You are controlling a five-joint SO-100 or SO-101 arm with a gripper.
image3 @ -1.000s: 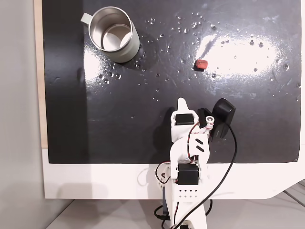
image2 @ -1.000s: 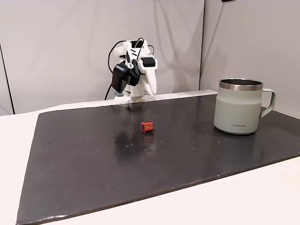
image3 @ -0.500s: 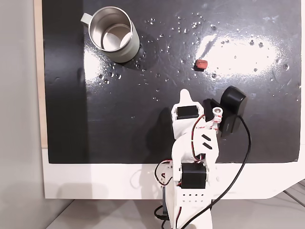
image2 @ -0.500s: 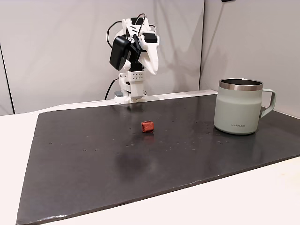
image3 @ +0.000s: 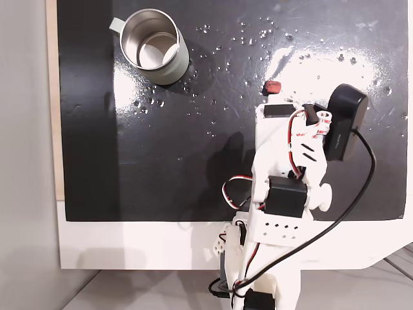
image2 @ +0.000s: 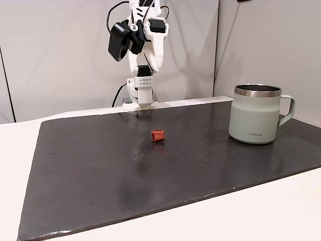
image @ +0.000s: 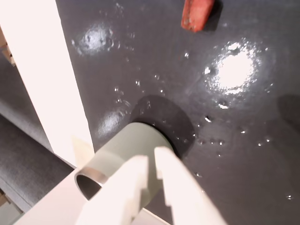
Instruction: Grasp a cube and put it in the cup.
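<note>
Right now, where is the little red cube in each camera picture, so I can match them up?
Wrist view: the cube is at the top edge, right of centre.
Fixed side view: the cube lies mid-mat, left of the cup.
Fixed top-down view: the cube is upper right of centre, just above the arm.
Shared landmark: the cup.
</note>
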